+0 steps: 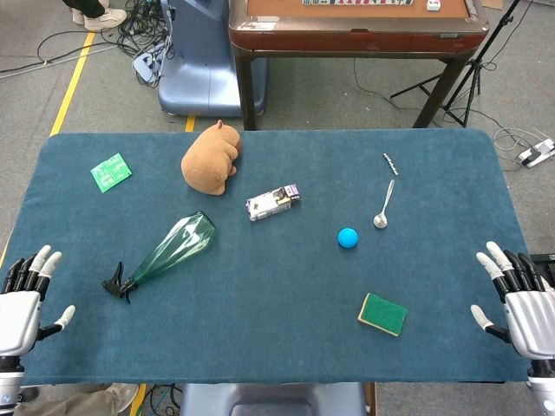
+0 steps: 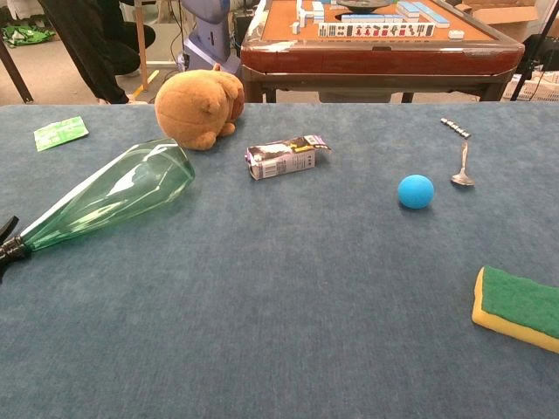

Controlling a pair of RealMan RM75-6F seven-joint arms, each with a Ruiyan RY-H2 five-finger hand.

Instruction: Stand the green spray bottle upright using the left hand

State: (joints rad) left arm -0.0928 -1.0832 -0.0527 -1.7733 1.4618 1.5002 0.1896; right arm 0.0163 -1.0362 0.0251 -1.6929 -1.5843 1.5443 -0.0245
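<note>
The green spray bottle [image 1: 173, 250] lies flat, nozzle pointing toward the nearer left robot hand [image 1: 22, 303], whose fingers are spread and empty

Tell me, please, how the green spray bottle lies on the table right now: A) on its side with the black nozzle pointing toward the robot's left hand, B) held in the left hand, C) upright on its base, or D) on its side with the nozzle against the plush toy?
A: the green spray bottle lies on its side, black nozzle toward the open left hand, untouched.
</note>
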